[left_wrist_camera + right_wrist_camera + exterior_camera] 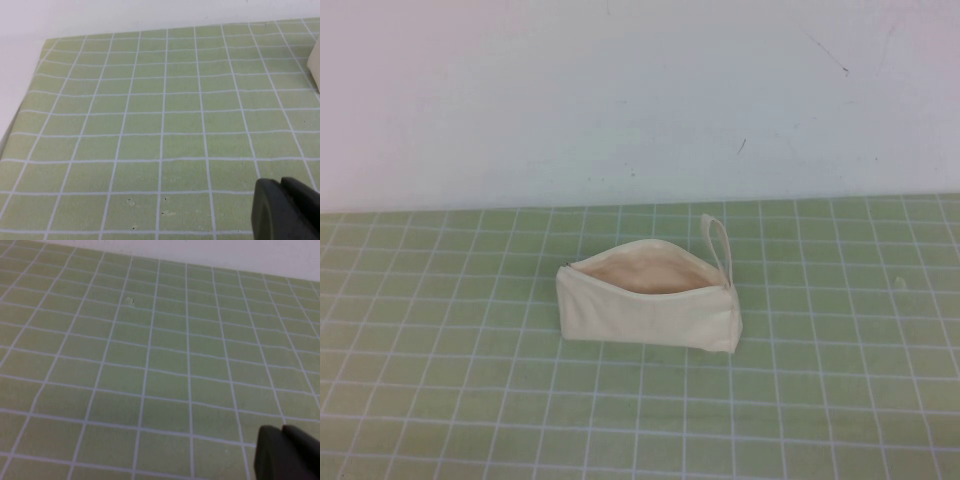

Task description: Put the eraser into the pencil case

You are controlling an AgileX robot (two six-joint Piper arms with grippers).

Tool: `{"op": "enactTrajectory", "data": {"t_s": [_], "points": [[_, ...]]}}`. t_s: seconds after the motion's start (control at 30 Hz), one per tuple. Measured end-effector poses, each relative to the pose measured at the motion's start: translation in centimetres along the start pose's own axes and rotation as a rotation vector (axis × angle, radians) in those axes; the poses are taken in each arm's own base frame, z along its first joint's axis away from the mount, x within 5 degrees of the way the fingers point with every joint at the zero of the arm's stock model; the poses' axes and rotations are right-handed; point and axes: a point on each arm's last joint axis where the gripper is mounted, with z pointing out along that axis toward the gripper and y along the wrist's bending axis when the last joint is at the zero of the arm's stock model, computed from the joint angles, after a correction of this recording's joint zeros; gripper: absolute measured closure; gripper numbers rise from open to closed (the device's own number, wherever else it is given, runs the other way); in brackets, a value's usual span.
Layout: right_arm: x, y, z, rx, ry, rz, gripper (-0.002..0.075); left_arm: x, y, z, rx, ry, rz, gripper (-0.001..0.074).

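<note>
The pencil case [648, 305] lies unzipped, mouth up, ready for loading. No eraser is visible. Left gripper [285, 210] and right gripper [287, 452] hang apart from it, seemingly closed, empty.

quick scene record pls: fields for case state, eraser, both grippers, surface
pencil case: cream-white fabric pouch on the mat, zip open, beige lining showing, mouth facing up and toward the wall
wrist loop: at the case's right end, lying on the mat behind it
eraser: not visible in any view; cannot tell whether it is inside the case
left gripper: absent from the high view; dark fingertips over bare mat, close together, holding nothing
right gripper: absent from the high view; dark fingertips over bare mat, close together, holding nothing
surface: green grid mat, white wall behind
</note>
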Motion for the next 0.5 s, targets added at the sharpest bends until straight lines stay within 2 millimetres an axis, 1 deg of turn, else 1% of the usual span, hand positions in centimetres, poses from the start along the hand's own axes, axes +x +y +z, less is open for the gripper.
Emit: {"op": "enactTrajectory", "data": {"t_s": [0.33, 0.5], "points": [[-0.01, 0.05, 0.00, -0.006, -0.001, 0.013, 0.0727, 0.00, 0.00, 0.00, 0.000, 0.000, 0.000, 0.0737], [-0.04, 0.24, 0.00, -0.040, -0.007, 0.004, 0.0727, 0.00, 0.00, 0.00, 0.000, 0.000, 0.000, 0.0737]]}}
